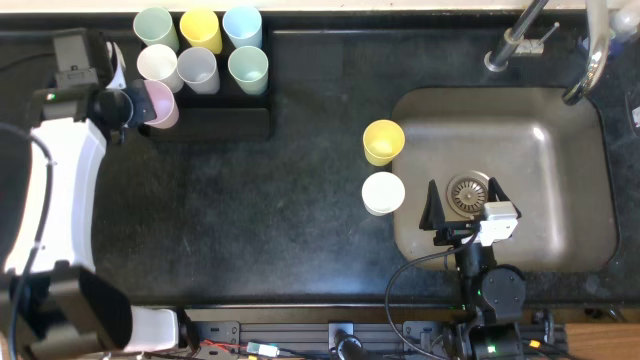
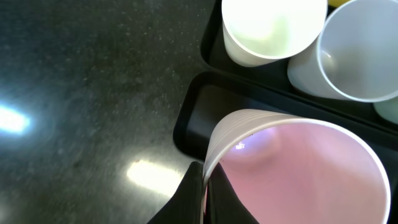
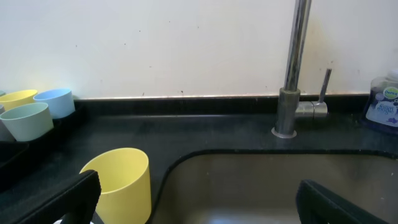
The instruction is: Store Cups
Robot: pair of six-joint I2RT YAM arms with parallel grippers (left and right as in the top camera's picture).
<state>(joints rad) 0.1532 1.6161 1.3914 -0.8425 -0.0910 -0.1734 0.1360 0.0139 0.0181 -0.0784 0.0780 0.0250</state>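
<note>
A black tray (image 1: 225,122) at the counter's back left holds several upright cups in green, yellow, blue and white. My left gripper (image 1: 138,105) is shut on the rim of a pink cup (image 1: 162,104), pinching its wall over the tray's front left corner (image 2: 189,118). The pink cup (image 2: 298,168) is upright beside two white cups (image 2: 273,25). A yellow cup (image 1: 383,141) and a white cup (image 1: 383,192) stand on the counter at the sink's left rim. Over the sink, my right gripper (image 1: 460,208) is open and holds nothing, with the yellow cup (image 3: 118,180) just beyond its left finger.
The steel sink (image 1: 560,150) fills the right side, with a faucet (image 3: 295,68) behind it and a soap bottle (image 3: 382,102) at the far right. Dark counter (image 1: 280,210) lies between tray and sink.
</note>
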